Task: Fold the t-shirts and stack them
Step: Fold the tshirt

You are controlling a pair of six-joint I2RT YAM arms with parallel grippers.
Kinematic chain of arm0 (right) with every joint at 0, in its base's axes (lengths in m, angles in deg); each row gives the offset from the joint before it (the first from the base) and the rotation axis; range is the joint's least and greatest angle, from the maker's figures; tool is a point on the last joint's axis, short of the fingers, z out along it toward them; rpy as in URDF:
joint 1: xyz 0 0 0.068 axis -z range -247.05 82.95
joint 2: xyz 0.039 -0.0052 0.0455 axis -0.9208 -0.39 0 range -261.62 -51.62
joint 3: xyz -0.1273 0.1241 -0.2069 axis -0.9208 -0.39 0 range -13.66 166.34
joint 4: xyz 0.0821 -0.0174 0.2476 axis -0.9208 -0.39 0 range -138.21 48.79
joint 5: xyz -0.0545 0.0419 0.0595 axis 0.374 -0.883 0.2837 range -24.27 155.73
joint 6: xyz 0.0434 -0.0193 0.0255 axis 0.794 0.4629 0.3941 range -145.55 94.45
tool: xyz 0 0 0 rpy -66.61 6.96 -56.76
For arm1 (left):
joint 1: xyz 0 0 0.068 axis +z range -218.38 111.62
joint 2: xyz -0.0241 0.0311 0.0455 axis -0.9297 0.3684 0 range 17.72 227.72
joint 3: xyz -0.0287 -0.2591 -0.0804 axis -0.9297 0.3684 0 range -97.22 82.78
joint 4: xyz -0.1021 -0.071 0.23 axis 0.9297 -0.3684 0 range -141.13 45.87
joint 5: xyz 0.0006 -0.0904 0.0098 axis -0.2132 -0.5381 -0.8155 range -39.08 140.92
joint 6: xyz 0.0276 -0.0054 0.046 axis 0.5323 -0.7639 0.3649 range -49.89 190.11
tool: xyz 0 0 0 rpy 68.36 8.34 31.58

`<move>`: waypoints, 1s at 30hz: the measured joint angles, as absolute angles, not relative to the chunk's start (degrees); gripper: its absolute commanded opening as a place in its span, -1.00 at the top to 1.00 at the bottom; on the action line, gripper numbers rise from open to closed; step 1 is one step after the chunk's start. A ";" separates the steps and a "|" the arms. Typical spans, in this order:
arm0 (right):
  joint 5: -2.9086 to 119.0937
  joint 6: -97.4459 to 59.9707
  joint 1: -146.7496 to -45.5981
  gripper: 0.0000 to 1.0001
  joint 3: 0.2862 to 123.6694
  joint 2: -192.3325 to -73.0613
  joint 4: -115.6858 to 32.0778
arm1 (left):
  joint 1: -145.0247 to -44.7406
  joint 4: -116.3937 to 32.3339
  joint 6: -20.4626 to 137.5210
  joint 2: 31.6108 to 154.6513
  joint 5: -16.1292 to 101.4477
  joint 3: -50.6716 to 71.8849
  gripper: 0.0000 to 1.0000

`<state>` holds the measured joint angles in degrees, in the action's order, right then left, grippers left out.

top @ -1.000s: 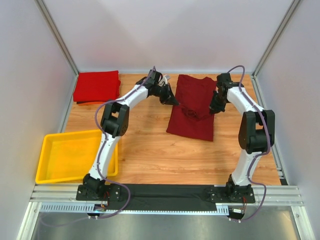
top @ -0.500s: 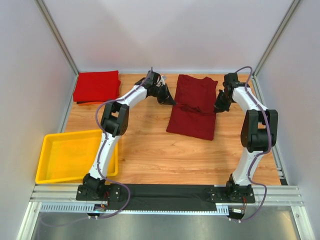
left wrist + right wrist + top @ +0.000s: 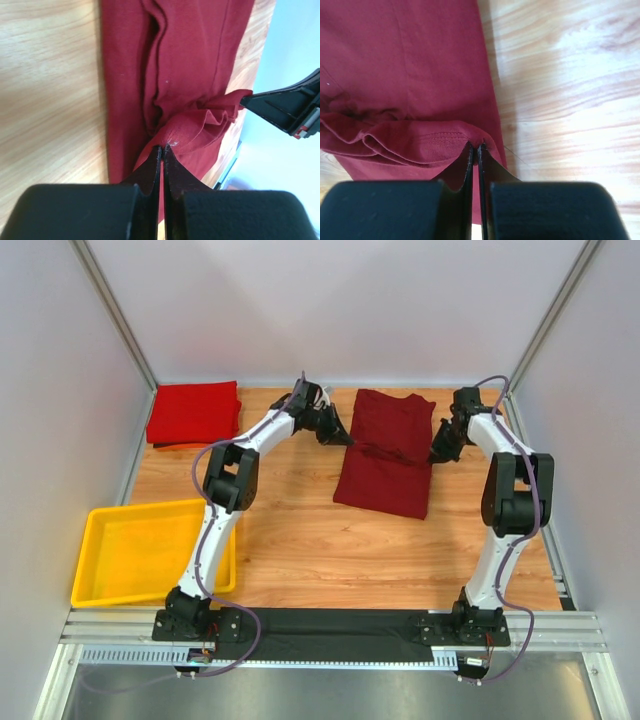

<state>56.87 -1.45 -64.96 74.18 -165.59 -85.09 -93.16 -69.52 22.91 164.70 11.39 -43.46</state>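
Note:
A dark maroon t-shirt (image 3: 385, 452) lies on the wooden table at the back centre, folded narrow. My left gripper (image 3: 347, 439) is shut on its left edge, pinching a raised bunch of cloth (image 3: 190, 132). My right gripper (image 3: 436, 454) is shut on the shirt's right edge, holding a stitched hem (image 3: 440, 140). The cloth between the two grippers is stretched in a ridge across the shirt. A brighter red t-shirt (image 3: 194, 411) lies folded at the back left corner, away from both grippers.
A yellow plastic tray (image 3: 105, 580) sits at the front left of the table. White enclosure walls stand close on the left, back and right. The right gripper's fingers (image 3: 285, 105) show in the left wrist view, past the shirt.
Both grippers have moved outward, away from each other, each keeping hold of the maroon shirt. The crumpled fold in the shirt's middle has been pulled flatter.

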 measured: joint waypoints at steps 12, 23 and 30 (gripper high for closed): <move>55.49 -1.70 -64.98 0.96 79.60 -169.72 -85.24 | -92.70 -68.67 21.97 167.46 12.29 -44.16 1.00; 55.80 -2.33 -64.72 0.33 85.72 -172.74 -87.25 | -91.98 -68.45 22.56 166.63 13.77 -43.61 0.21; 55.12 -3.09 -64.09 0.12 83.33 -168.89 -88.91 | -90.99 -71.77 28.33 152.77 21.14 -31.46 0.14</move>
